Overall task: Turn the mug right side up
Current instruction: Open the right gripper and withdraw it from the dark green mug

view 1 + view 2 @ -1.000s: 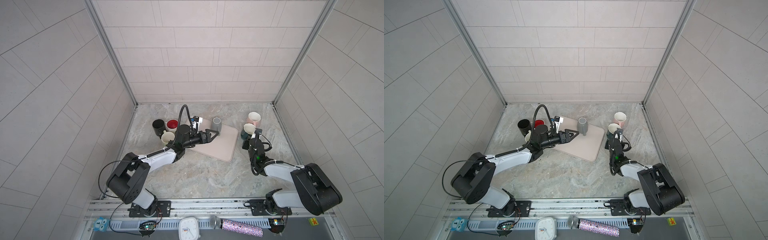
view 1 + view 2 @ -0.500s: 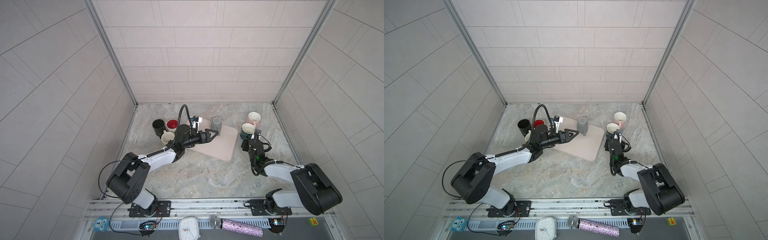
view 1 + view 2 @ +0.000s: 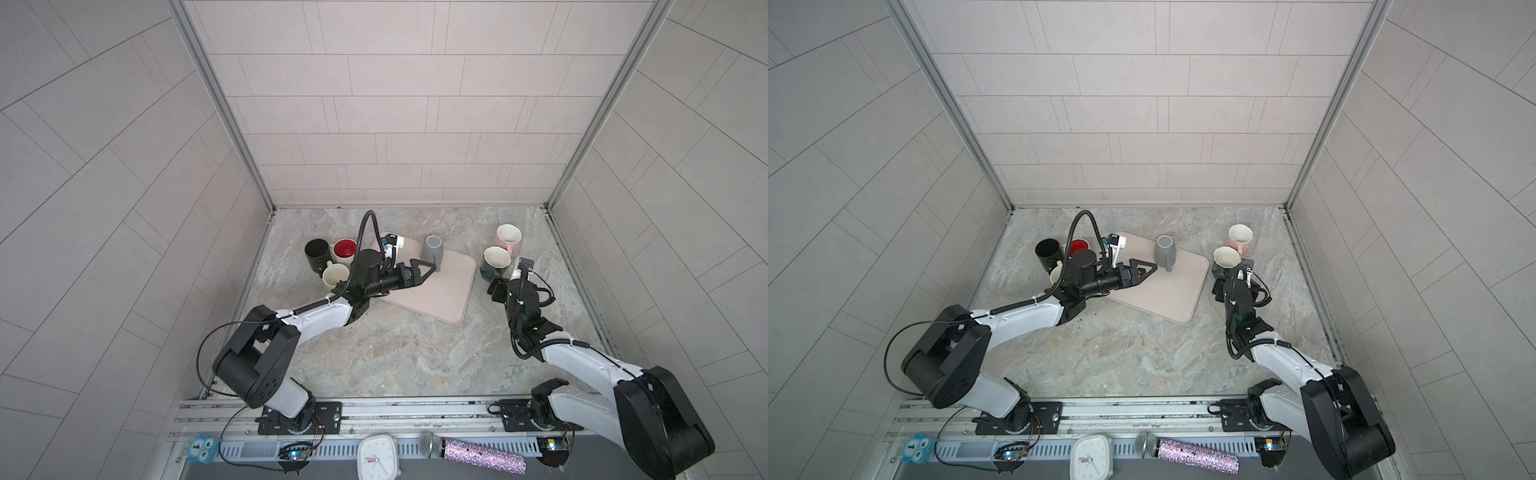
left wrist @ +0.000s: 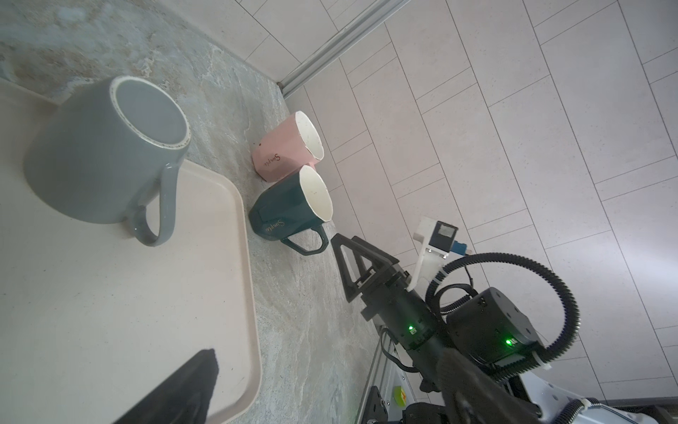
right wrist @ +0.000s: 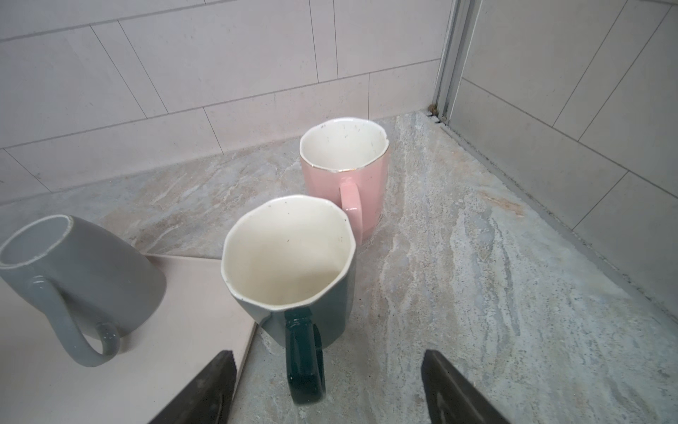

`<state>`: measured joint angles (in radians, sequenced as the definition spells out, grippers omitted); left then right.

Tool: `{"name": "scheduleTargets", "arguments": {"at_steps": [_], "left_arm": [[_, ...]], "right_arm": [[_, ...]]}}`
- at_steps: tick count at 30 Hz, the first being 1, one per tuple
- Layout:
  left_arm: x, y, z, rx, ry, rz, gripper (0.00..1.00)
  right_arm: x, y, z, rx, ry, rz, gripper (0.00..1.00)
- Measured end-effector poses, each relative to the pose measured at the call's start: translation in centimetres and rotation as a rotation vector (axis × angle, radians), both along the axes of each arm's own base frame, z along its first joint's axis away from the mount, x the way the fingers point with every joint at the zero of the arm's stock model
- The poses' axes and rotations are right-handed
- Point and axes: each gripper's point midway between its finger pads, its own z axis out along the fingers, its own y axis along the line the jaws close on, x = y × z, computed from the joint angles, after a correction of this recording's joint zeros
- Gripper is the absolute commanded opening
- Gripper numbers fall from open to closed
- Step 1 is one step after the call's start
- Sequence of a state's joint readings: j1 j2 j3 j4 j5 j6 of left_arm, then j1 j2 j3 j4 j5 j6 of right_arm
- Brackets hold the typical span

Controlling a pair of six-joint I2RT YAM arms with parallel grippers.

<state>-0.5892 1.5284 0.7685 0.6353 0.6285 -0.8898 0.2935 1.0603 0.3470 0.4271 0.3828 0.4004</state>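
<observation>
Three mugs stand mouth-up in a cluster at the left of your desk [image 3: 395, 353]: a black mug [image 3: 316, 254], a red-lined mug [image 3: 345, 249] beside it, and a cream mug [image 3: 335, 276] just in front, partly behind your left arm. Your left pincer [image 3: 430, 270] reaches over the pink tray [image 3: 440, 303], jaws released and gripping nothing. Its tip sits just beside the handle of the grey mug [image 3: 432, 253], and whether they touch cannot be told. That grey mug stands bottom-up on the tray's far part — rim down, handle toward the arms. Just off the tray's right edge the dark green mug [image 3: 495, 262] stands upright on the desk, its cream inside bare. The pink mug [image 3: 508, 239], also mouth-up and cream inside, stands close behind it. Your right pincer [image 5: 326, 354] is released — one finger on either side of the dark green mug's handle, clear of it.
</observation>
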Motion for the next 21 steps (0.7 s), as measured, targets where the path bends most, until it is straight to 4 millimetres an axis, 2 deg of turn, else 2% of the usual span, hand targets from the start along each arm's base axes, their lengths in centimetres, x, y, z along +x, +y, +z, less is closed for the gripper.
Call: {"name": "scheduleTargets", "arguments": {"at_steps": [10,17,21], "left_arm": [[0.8,0.0,-0.7,0.045,0.01,0.025,1.0],[2.4,-0.1,-3.0,0.133,0.041,0.058,1.0],[3.1,0.3,-4.3,0.218,0.055,0.087,1.0]], "right_arm": [[-2.6,0.0,4.8,0.043,-0.087,0.05,0.88],[-4.0,1.0,9.3,0.082,-0.138,0.129,0.99],[-4.9,1.5,9.8,0.109,-0.14,0.174,0.99]]}}
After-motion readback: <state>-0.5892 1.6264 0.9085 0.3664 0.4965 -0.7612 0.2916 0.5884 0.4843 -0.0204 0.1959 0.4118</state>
